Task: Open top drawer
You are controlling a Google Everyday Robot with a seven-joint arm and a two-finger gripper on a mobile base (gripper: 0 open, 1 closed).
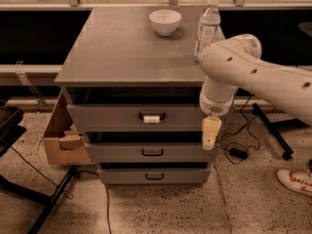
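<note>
**Three drawers, and your hand hangs right of the top handle**

Your target is the top drawer (117, 117), the tallest of the three grey fronts, directly under the bench (122, 52). Its black handle (151, 116) sits at the middle of the front, with a white tag (151, 119) across it. No interior shows, only a dark gap between the front and the bench top, so read the drawer as shut. Below it are the middle drawer (117, 152) and the bottom drawer (126, 176), each shallower and with a plain black handle.

Your hand (210, 133) points straight down in front of the right end of the top drawer. Its cream tip reaches the dark gap above the middle drawer. It is well to the right of the tagged handle and holds nothing. You cannot tell from this view how far it is open, or whether it touches the drawer front. The white arm (258, 74) comes in from the right, and its rounded elbow overlaps the near right corner of the bench.

On the bench, a white bowl (165, 21) stands at the far side near the middle. A clear water bottle (207, 27) stands upright to the right of it, just behind the arm.

On the speckled floor, an open cardboard box (61, 143) leans against the left side of the cabinet. A black cable (239, 152) trails on the right, and a white shoe (295, 180) shows near the right edge.
</note>
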